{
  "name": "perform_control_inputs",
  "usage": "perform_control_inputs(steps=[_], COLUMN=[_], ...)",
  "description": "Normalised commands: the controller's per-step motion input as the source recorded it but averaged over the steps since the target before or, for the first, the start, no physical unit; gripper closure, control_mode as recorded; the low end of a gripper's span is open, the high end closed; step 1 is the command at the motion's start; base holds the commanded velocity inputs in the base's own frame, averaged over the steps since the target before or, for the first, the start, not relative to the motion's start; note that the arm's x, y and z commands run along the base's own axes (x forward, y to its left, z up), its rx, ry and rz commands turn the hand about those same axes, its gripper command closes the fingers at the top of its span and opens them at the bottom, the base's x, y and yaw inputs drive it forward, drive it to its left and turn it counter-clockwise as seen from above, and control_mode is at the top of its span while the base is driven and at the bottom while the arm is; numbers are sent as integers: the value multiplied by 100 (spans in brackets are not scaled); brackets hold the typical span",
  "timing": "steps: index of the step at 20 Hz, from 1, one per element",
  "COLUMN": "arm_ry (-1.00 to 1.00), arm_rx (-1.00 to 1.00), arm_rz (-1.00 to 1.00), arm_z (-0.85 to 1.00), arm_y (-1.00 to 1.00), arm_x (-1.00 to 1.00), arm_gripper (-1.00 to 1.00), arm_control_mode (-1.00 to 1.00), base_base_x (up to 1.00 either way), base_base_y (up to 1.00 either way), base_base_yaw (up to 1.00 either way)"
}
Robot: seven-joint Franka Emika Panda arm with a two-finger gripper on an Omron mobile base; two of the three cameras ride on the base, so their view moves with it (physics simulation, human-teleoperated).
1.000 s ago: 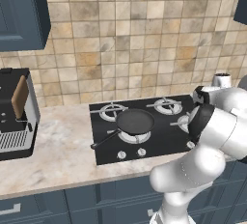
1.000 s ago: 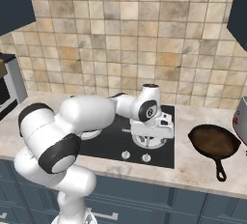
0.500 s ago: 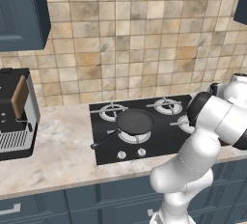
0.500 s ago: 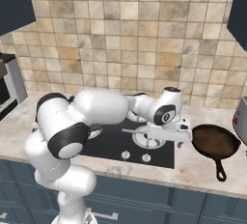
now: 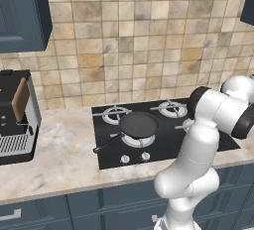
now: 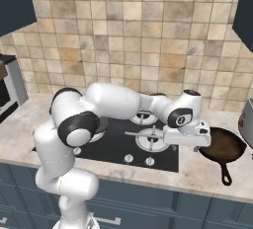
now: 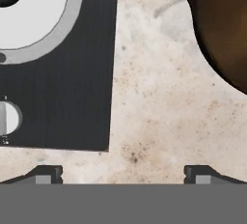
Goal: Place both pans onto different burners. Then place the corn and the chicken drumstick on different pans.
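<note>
At the counter's right end, beside the cooktop point(image 7: 72, 97), my claw point(image 7: 123, 172) hangs wide open and empty; brown pan point(image 6: 223, 145) just right, so shift over its rim before closing.

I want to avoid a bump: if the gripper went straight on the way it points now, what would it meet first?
Most likely the bare marble counter, between the black cooktop and the brown pan. The open gripper points down at that strip; depth is unclear.

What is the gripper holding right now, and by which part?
Nothing. The gripper is open and empty above bare counter, between the cooktop and the reddish-brown pan.
</note>
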Motion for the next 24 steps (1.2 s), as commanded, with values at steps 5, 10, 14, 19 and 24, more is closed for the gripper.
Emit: perform_control_inputs(steps=[5, 10, 14, 19, 24], arm_ry=[0, 0, 0, 0, 0], arm_rx=[2, 1, 0, 0, 0], arm_rz=[5, 5, 5, 4, 3], arm_z=[0, 0, 0, 0, 0], arm_y=[-36, -33, -39, -43, -43], arm_x=[0, 0, 0, 0, 0], arm_gripper=[-100, -100, -100, -100, -100], arm_control_mode=[-100, -100, -100, -100, -100], base_base_x=[0, 0, 0, 0, 0], base_base_y=[0, 0, 0, 0, 0], base_base_yaw=[0, 0, 0, 0, 0])
